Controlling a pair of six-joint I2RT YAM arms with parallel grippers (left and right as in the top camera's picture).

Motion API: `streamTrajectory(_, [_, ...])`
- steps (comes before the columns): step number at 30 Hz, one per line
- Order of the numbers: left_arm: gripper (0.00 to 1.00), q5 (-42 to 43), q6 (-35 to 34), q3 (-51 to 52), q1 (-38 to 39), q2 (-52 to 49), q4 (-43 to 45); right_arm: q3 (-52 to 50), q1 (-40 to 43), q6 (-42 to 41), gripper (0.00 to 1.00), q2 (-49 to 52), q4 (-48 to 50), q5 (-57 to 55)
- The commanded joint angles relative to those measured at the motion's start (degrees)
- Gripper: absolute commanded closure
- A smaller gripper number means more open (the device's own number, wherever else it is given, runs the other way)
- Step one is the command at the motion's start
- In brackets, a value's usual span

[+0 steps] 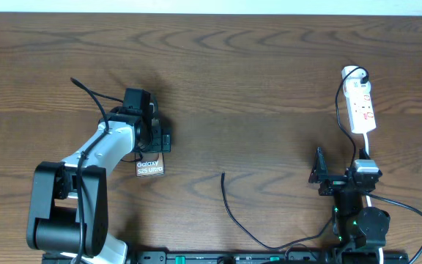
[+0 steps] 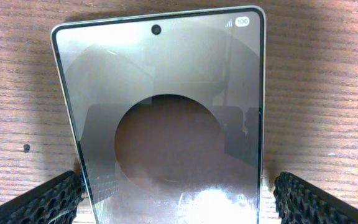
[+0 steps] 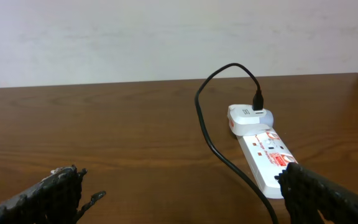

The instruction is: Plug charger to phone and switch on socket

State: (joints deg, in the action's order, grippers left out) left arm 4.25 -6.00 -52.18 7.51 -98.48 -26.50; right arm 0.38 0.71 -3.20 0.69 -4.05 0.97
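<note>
- Our left gripper [image 2: 176, 196] is released, its fingers straddling the phone [image 2: 166, 106], which lies at 9 o'clock on the table [image 1: 255, 73].
- Our right gripper [image 3: 182, 193] gapes empty, with the socket [image 3: 266, 152] at its 1 o'clock.
- The charger [image 1: 229, 209] lies loose at 6 o'clock, apart from the phone.

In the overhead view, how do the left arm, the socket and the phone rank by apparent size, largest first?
1. left arm, clearly the largest.
2. socket.
3. phone, but only one end shows from under the arm, so its place against the socket is unsure.
</note>
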Motion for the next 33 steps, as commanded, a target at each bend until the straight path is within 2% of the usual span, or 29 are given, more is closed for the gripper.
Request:
streamTrajectory(1, [0.02,1.27,-0.52,1.07,-0.09,-0.55,0.07,-0.07,-0.48,0.70,0.01,-0.04,-0.26,-0.42])
streamTrajectory(33, [0.01,1.09,-2.32,0.98,-0.09,-4.31,-1.66,-0.07,-0.48,0.68,0.01,-0.04,-0.26,-0.42])
